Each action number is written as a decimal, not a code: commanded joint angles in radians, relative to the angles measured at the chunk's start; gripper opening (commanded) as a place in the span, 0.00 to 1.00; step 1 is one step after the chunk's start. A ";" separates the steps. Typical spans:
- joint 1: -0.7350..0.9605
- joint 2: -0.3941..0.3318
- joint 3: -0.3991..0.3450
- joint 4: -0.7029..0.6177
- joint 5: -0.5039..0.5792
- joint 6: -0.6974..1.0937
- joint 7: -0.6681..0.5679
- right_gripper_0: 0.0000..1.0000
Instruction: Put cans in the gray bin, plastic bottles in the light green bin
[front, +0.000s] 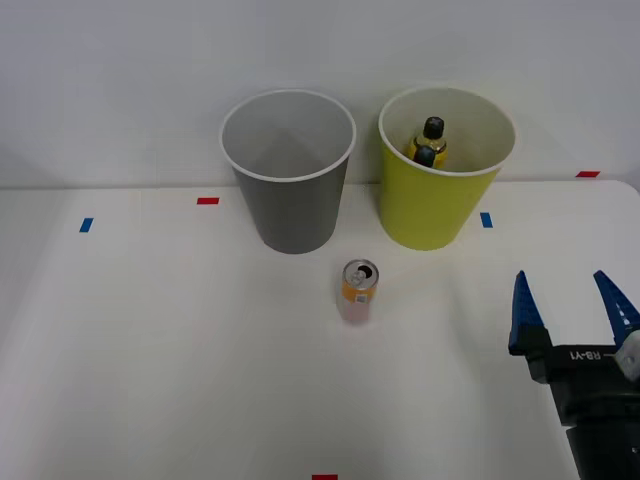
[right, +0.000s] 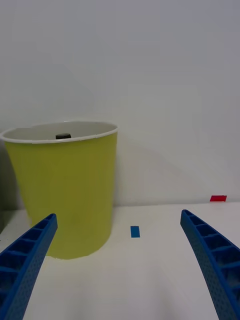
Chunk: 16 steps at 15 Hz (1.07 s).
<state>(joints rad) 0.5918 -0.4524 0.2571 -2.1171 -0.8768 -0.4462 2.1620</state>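
An orange can (front: 359, 289) with a silver top stands upright on the white table, just in front of the gap between the two bins. The gray bin (front: 290, 205) stands at the back, left of the light green bin (front: 440, 205) (right: 67, 195). Two plastic bottles (front: 428, 145) with black caps rest inside the light green bin; one black cap (right: 63, 136) peeks over its rim in the wrist view. My right gripper (front: 568, 300) (right: 120, 270) hovers open at the front right, empty, well to the right of the can and nearer than the green bin.
Small tape marks dot the table: blue (front: 86, 225) at far left, red (front: 208, 201) near the gray bin, blue (front: 486, 220) (right: 135, 231) beside the green bin, red (front: 588, 174) (right: 218, 198) at the back right, red (front: 325, 477) at the front edge. A white wall stands behind the bins.
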 joint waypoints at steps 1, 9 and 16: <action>0.040 0.012 -0.002 0.000 0.058 0.001 0.002 0.84; 0.166 0.017 -0.036 0.002 0.272 0.006 -0.016 0.84; 0.312 0.120 -0.099 0.031 0.690 0.004 -0.450 0.84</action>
<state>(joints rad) 0.8645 -0.3857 0.1897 -2.1105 -0.3082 -0.4405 1.8375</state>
